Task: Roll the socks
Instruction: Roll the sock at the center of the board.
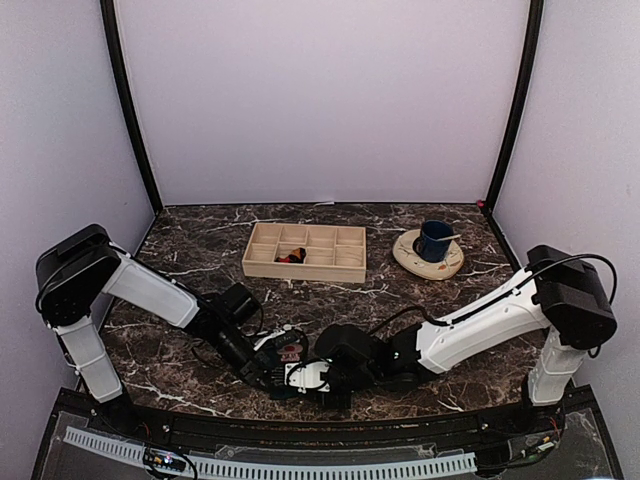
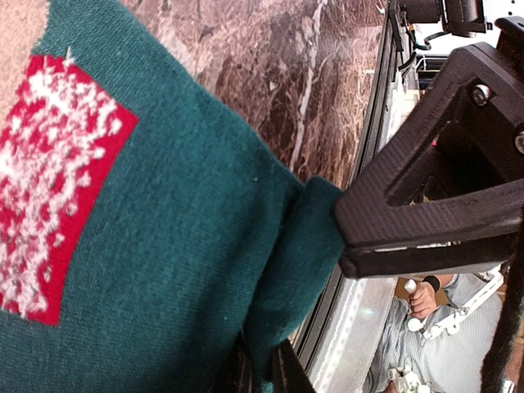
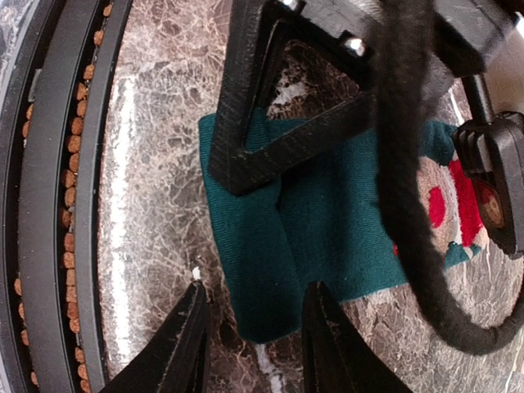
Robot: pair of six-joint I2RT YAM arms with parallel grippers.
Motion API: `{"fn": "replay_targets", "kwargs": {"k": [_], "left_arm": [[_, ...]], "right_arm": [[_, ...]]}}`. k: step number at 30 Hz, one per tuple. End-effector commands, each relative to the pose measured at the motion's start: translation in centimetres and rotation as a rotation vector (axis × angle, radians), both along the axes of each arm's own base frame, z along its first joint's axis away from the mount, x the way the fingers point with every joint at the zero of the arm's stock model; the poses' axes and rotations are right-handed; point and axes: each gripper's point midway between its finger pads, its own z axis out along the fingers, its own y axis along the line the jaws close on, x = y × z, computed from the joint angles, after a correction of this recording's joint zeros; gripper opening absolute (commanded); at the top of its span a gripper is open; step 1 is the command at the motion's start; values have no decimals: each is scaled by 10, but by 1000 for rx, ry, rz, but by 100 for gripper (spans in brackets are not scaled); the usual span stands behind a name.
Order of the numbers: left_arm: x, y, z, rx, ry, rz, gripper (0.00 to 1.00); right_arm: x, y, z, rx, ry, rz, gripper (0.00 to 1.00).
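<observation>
The dark teal-green sock [image 2: 164, 246] with its red-and-white patch [image 2: 57, 180] lies on the marble table near the front edge; it also shows in the right wrist view [image 3: 327, 213] and in the top view [image 1: 287, 345]. My left gripper [image 2: 264, 378] is shut on a fold at the sock's edge. My right gripper [image 3: 258, 336] is open, its fingertips on the table on either side of the folded edge [image 3: 258, 278]. Both grippers meet at the front centre, left [image 1: 272, 377] and right [image 1: 303, 378]. A black and orange-red bundle, apparently the argyle sock [image 1: 291, 257], lies in a tray compartment.
A wooden compartment tray [image 1: 306, 265] stands at the back centre. A blue mug [image 1: 434, 240] sits on a cream plate [image 1: 410, 258] at the back right. The table's front rail [image 3: 74, 205] runs close beside the sock.
</observation>
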Motion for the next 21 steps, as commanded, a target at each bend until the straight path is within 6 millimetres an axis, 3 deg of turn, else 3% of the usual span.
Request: {"fn": "replay_targets", "kwargs": {"k": [1, 21], "left_arm": [[-1, 1, 1, 1, 13, -13, 10], [-3, -1, 5, -18, 26, -27, 10]], "right_arm": [[1, 6, -2, -8, -28, 11, 36], [9, 0, -18, -42, 26, 19, 30]]}}
